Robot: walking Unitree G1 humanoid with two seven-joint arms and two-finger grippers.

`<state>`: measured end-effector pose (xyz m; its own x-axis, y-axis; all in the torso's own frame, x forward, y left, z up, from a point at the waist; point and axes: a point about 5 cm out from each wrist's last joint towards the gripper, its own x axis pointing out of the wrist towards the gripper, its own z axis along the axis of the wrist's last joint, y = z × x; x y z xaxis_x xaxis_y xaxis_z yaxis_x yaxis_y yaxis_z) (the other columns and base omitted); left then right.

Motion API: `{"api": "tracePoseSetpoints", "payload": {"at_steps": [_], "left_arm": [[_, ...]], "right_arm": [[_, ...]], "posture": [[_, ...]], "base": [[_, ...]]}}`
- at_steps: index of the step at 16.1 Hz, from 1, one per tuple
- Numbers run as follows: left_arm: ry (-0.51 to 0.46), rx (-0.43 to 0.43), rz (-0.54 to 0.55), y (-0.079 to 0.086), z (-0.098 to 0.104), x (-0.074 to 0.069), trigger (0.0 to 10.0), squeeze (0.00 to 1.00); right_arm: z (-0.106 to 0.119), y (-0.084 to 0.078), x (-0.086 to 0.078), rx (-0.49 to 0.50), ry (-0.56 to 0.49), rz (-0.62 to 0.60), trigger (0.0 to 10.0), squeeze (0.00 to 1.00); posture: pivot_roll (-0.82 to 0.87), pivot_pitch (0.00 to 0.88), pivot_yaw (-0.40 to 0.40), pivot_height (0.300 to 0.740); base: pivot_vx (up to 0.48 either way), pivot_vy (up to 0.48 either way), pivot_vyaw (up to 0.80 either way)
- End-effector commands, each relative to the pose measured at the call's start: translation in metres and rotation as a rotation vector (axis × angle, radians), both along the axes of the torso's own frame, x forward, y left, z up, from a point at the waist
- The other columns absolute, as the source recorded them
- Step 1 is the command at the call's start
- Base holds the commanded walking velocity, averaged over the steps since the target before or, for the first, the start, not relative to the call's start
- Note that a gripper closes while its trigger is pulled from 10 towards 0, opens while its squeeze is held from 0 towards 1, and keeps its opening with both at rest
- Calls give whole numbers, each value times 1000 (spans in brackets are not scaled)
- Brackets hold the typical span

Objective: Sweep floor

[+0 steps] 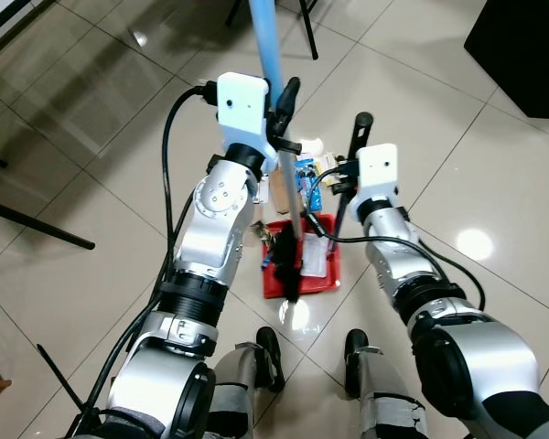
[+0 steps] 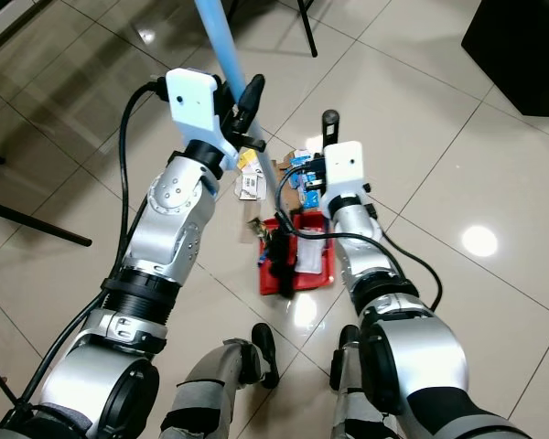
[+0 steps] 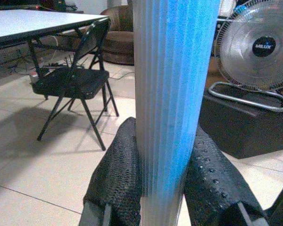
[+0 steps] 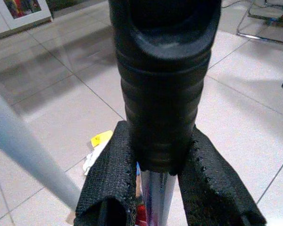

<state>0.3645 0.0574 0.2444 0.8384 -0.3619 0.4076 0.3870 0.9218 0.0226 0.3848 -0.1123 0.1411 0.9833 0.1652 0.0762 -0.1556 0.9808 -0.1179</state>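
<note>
Left gripper (image 1: 286, 117) clenched on the blue broom handle (image 1: 267, 46). In the left wrist view both black fingers (image 3: 120, 181) press the ribbed blue-grey pole (image 3: 172, 94) from either side, no gap visible. The handle runs up out of the top of the head views, top end cut off. Below the gripper the pole turns silver and slants down to the dark broom head (image 1: 288, 261), which sits in or over the red dustpan (image 1: 322, 274); bristles hard to make out against the pan.

Right gripper (image 1: 352, 174) grasping the dustpan's upright handle by the lower end of its black ribbed grip (image 4: 165, 94). The right wrist view shows the two fingers (image 4: 108, 179) closed tight on the lower end of the grip, just above the silver shaft (image 4: 155, 193). The grip top (image 1: 362, 120) pokes up above the white wrist camera.

Dustpan rests on the light tiled floor (image 1: 91, 155) just ahead of the robot's feet (image 1: 270, 352), between the two arms. Some white paper lies inside it. Litter pile (image 2: 297, 174) of paper scraps and small blue and yellow packets lies on the tiles just beyond the pan, partly hidden behind the right wrist and cables; single items too small to name.

Left wrist view background: black folding chair (image 3: 78, 80) under a white table (image 3: 33, 21), a floor fan (image 3: 259, 49) on a dark box. Black cabinet corner (image 1: 526, 50) at the upper right of the head views, cut off.
</note>
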Motion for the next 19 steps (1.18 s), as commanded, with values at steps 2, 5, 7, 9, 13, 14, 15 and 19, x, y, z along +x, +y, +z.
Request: {"api": "tracePoseSetpoints", "payload": {"at_steps": [2, 5, 7, 9, 13, 14, 15, 19], "left_arm": [[-32, -7, -25, -2, 9, -3, 10000, 0], [-39, 12, -34, 3, 10, -9, 10000, 0], [-37, 5, -39, 6, 11, -11, 10000, 0], [-39, 20, -61, 8, 13, -16, 10000, 0], [-25, 45, -99, 11, 12, -26, 10000, 0], [-21, 48, -102, 13, 11, -27, 10000, 0], [-5, 69, -121, 15, 8, -32, 10000, 0], [-8, 74, -135, 17, 15, -34, 10000, 0]], "right_arm": [[-20, 10, -8, 42, 80, 20, 10000, 0], [-29, 4, -13, 73, 101, -21, 10000, 0], [-33, 0, -14, 79, 108, -36, 10000, 0], [-40, -10, -17, 87, 125, -72, 10000, 0], [-41, -24, -19, 128, 109, -132, 10000, 0], [-41, -26, -19, 139, 103, -141, 10000, 0], [-40, -39, -20, 159, 84, -187, 10000, 0], [-42, -55, -24, 182, 68, -253, 10000, 0]], "posture": [[104, 374, 185, 740], [113, 350, 204, 740], [115, 344, 208, 740], [133, 317, 225, 740], [120, 293, 241, 740], [112, 284, 243, 740], [106, 272, 245, 740], [100, 245, 254, 740]], "base": [[0, 0, 0], [0, 0, 0], [0, 0, 0], [0, 0, 0], [0, 0, 0], [0, 0, 0], [0, 0, 0], [0, 0, 0]]}}
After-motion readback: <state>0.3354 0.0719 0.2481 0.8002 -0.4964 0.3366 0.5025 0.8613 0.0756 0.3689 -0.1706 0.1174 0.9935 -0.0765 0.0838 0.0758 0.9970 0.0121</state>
